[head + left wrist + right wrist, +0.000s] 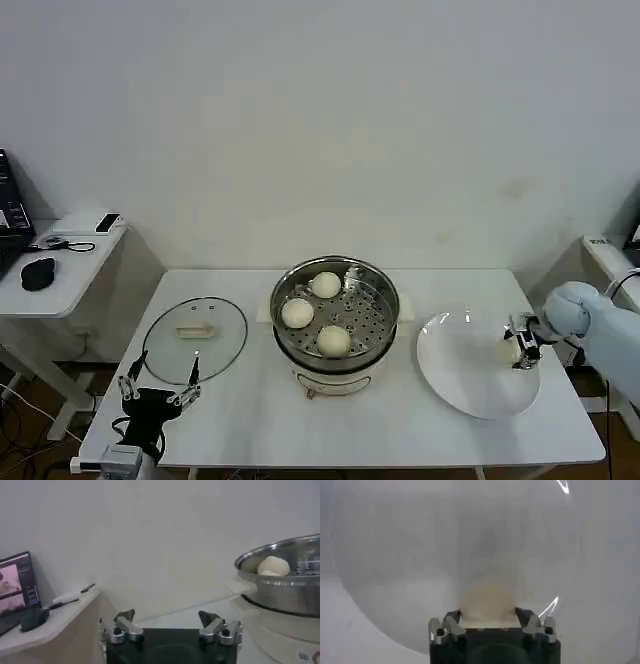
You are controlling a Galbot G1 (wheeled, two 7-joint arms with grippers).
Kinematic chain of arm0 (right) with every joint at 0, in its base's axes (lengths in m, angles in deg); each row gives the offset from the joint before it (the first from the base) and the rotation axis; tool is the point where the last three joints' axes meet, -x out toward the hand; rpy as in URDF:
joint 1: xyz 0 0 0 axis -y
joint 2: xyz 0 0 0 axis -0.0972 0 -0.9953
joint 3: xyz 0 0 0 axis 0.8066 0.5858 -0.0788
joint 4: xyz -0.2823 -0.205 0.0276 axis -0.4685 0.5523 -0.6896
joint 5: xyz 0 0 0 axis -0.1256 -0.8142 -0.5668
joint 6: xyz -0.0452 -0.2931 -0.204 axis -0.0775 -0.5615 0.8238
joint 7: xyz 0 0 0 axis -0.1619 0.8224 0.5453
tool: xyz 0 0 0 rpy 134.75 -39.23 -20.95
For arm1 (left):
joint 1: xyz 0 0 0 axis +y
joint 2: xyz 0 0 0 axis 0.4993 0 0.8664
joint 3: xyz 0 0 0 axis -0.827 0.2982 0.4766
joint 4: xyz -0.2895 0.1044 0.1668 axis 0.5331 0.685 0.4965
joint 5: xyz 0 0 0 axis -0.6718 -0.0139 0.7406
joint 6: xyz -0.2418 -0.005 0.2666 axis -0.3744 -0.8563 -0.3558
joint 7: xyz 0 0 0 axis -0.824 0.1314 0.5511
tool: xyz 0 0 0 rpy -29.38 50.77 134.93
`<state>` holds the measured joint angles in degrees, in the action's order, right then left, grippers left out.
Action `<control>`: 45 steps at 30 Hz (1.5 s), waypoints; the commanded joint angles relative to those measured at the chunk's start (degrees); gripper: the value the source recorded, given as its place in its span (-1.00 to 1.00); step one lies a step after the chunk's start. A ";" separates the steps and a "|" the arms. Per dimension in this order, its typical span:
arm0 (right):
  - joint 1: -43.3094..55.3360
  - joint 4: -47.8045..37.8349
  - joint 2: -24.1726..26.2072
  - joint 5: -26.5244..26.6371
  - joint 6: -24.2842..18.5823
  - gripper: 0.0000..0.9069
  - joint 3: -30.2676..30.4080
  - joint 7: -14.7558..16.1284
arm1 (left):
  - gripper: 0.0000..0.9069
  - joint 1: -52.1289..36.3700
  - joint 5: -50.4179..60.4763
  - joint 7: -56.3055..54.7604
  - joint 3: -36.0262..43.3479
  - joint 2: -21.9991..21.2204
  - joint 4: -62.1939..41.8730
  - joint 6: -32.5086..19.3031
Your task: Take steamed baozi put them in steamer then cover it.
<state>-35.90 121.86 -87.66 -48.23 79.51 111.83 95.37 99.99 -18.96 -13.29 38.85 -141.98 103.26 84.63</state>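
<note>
Nearest the robot, the left claw is hanging spread open and empty at the counter edge, well left of the steamer and just in front of the glass cover, which is lying flat on the counter.

Right of the steamer, the right claw is sitting down on the white plate with its fingers bracketing the last baozi. The jaws are looking snug against both sides, so I'd say it's gripping the bun.

In the steamer itself, three baozi are already resting on the perforated tray.

What's worrying me: that bun is soft and smooth. Too hard a squeeze and it's getting dented; too light and it's slipping out during the carry. Coming in low could also clip the steel rim.
</note>
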 commanded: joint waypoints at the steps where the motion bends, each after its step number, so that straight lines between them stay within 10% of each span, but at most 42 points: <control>1: 2.93 3.47 2.05 1.38 1.24 0.44 1.52 2.04 | 1.00 0.14 0.01 0.00 -0.17 0.15 0.13 -0.02; 11: 14.38 14.54 6.85 7.32 5.38 0.44 5.77 2.73 | 1.00 -0.38 -0.01 -0.03 0.01 0.18 0.31 -0.01; 24: 48.62 21.80 -1.58 26.94 14.04 0.49 32.87 -0.16 | 1.00 -1.45 0.31 -0.07 0.38 -0.21 0.21 0.08; 36: 50.71 26.95 -17.96 49.81 27.84 0.49 40.93 -11.34 | 1.00 -1.99 1.51 -0.13 0.50 -1.07 0.24 -0.10; 45: 46.30 25.32 -20.77 54.38 35.20 0.49 41.12 -16.86 | 1.00 -2.01 1.54 -0.16 0.17 -1.68 0.39 -0.35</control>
<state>9.66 146.17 -101.29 -6.01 104.50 147.99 85.83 97.93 -17.47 -13.45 39.04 -143.58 103.61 84.31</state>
